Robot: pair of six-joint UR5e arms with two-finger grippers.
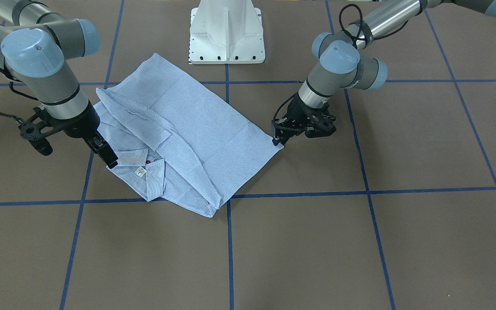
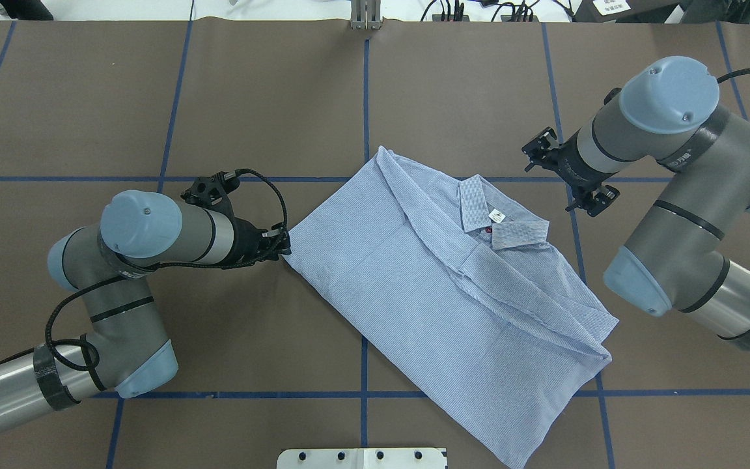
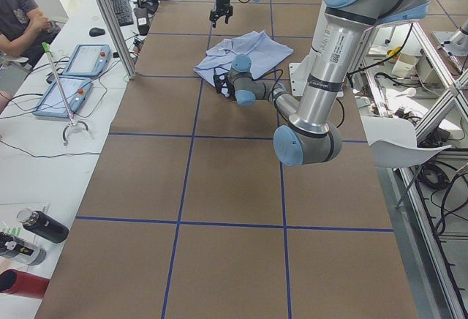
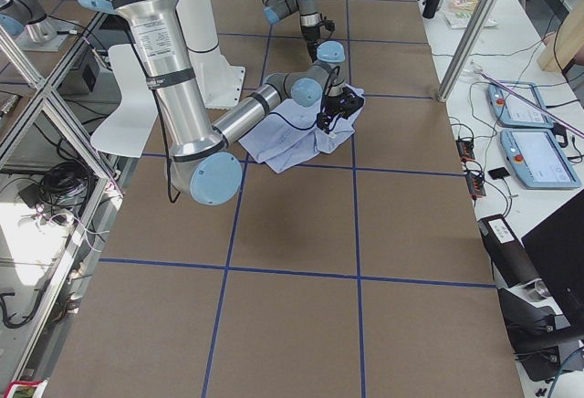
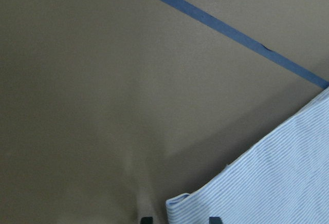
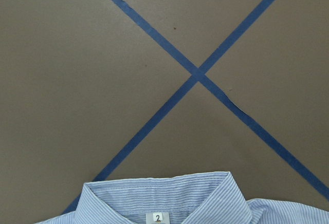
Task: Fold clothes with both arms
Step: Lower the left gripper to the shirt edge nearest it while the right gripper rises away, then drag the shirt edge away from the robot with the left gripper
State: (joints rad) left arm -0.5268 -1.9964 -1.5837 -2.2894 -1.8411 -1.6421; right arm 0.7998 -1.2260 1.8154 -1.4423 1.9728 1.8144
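Observation:
The light blue striped shirt [image 1: 196,129] lies folded and flat on the brown table [image 1: 360,241], its collar and white neck tag [image 1: 141,171] on top at one end. My left gripper [image 1: 279,141] is low at the shirt's hem corner. In the left wrist view its fingertips [image 5: 146,219] stand apart with the curled corner of the shirt [image 5: 177,203] between them. My right gripper [image 1: 111,162] hovers at the outer edge of the collar [image 6: 169,198], with no fingers showing in the right wrist view. In the overhead view the shirt [image 2: 427,280] lies diagonally between both arms.
The white pedestal base [image 1: 226,34] stands just behind the shirt. Blue tape lines [image 1: 230,241] divide the table into squares. A side bench with tablets [image 3: 77,59] and bottles [image 3: 40,225] runs along the far edge, where a person [image 3: 22,12] sits.

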